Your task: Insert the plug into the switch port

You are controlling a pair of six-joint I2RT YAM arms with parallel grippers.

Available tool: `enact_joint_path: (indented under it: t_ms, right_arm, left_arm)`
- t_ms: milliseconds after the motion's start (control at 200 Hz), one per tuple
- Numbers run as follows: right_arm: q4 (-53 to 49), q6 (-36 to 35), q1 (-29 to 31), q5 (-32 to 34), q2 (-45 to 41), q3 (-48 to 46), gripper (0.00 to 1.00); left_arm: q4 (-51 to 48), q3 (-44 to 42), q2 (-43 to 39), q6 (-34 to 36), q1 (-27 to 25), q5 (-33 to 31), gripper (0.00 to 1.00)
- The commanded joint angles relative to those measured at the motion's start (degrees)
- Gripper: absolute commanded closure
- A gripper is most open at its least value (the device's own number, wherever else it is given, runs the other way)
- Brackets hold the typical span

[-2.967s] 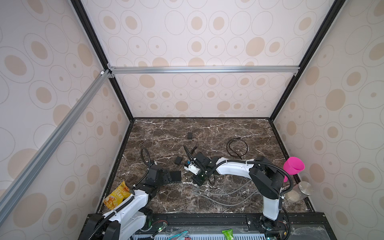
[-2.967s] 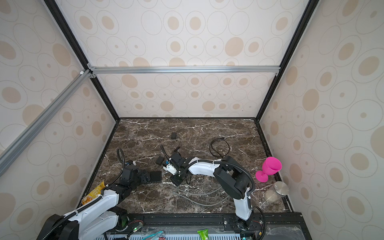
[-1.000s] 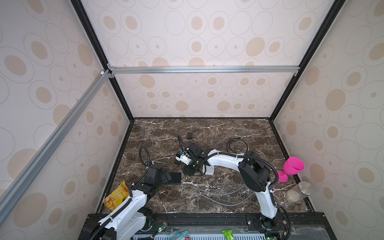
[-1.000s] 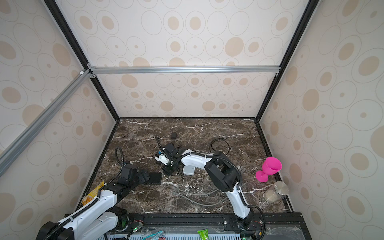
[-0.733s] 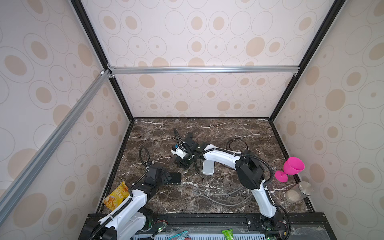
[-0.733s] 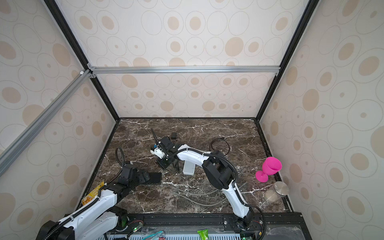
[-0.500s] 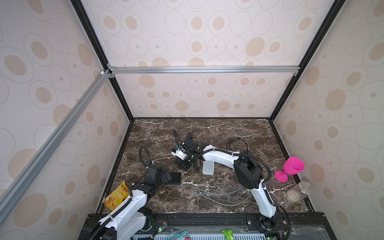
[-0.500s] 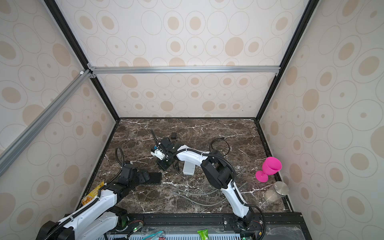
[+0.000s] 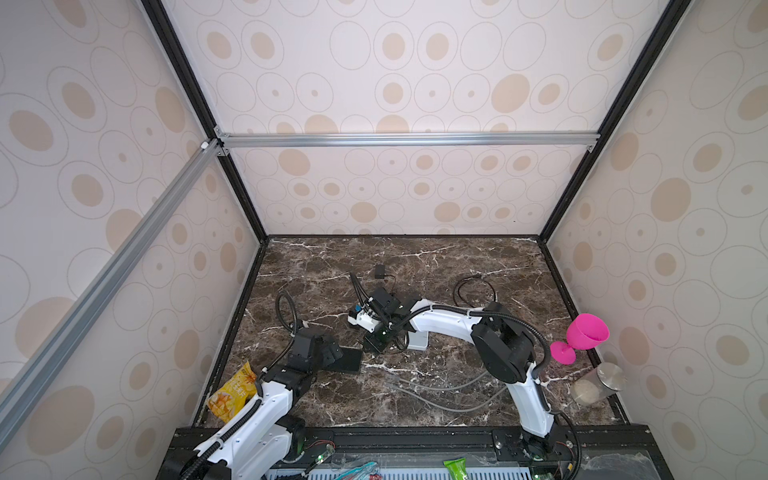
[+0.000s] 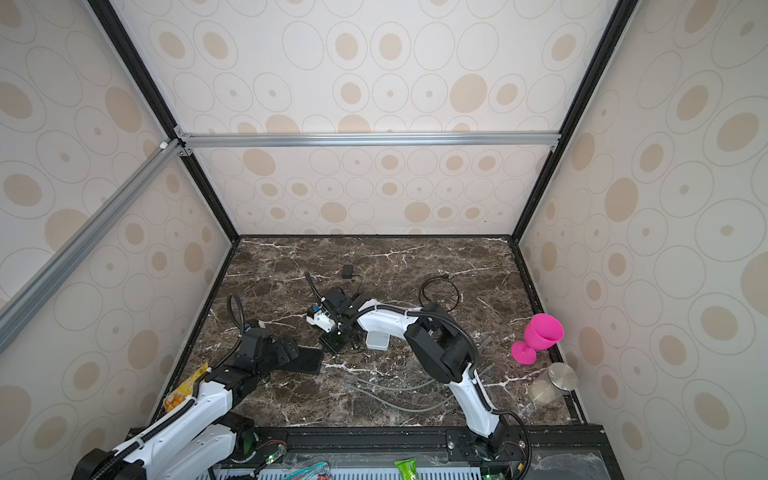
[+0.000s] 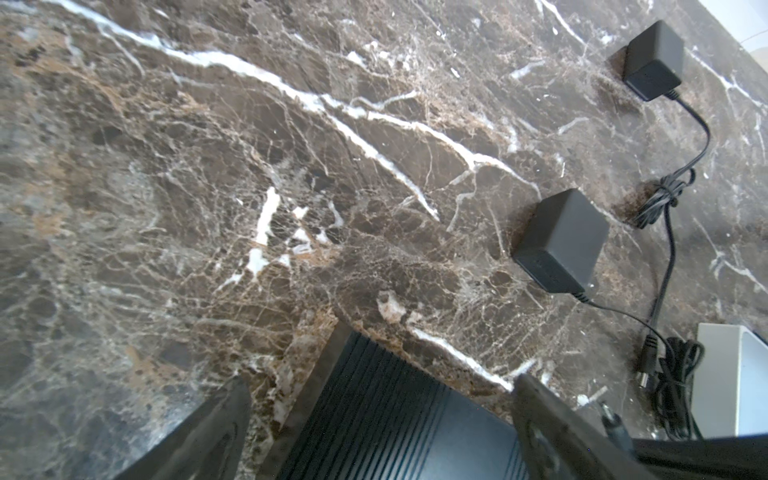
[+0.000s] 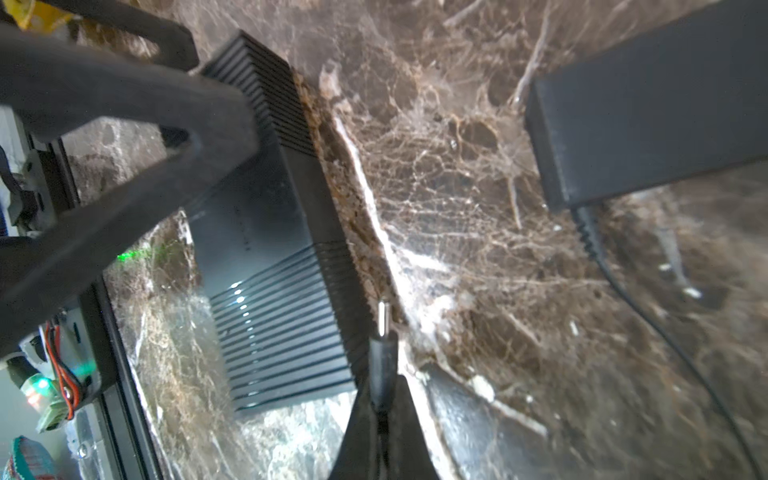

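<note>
The switch is a flat black ribbed box lying on the marble at front left. My left gripper is open and straddles one end of the box, with a gap at each finger. My right gripper is shut on the plug, a small black barrel with a metal tip. The plug's tip hovers beside the switch's long edge, close to its corner. No port is visible.
Two black power adapters with thin cables lie past the switch, next to a white box. A black cable coil, grey cables, a pink goblet, a lidded jar and a yellow snack bag surround the work area.
My right gripper has carried the plug leftward from the table's middle, swung toward the back, then come forward to the switch's right end. The left gripper stays open at the switch.
</note>
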Motion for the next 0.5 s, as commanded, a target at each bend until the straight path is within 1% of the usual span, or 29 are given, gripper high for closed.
enact_joint_path:
  t_ms: [0, 185, 240, 265, 330, 495]
  right_arm:
    - [0.17, -0.2, 0.3, 2.54, -4.58, -2.75, 1.0]
    - [1.48, -2.53, 1.29, 5.21, -11.78, -11.96, 1.0]
    - [0.97, -4.24, 1.79, 4.98, -12.99, -14.01, 1.0]
    - [0.35, -5.15, 2.02, 4.62, -13.15, -14.63, 1.0]
    - [-1.26, -6.89, 2.83, 4.51, -13.09, -15.47, 1.0]
    - [-2.09, -6.88, 4.45, 5.27, -11.91, -15.32, 1.0]
  left_arm:
    - [0.33, 0.32, 0.39, 1.76, 0.7, -1.12, 0.06]
    - [1.25, 2.03, 5.35, 4.18, 1.43, -1.78, 0.2]
    - [1.95, 2.51, 6.55, 4.76, 1.59, -1.31, 0.27]
    - [2.41, 2.6, 7.06, 5.03, 1.65, -1.05, 0.33]
    - [2.79, 3.1, 8.78, 5.13, 1.81, -0.78, 0.4]
    - [3.73, 3.59, 12.61, 5.43, 1.82, 1.12, 0.41]
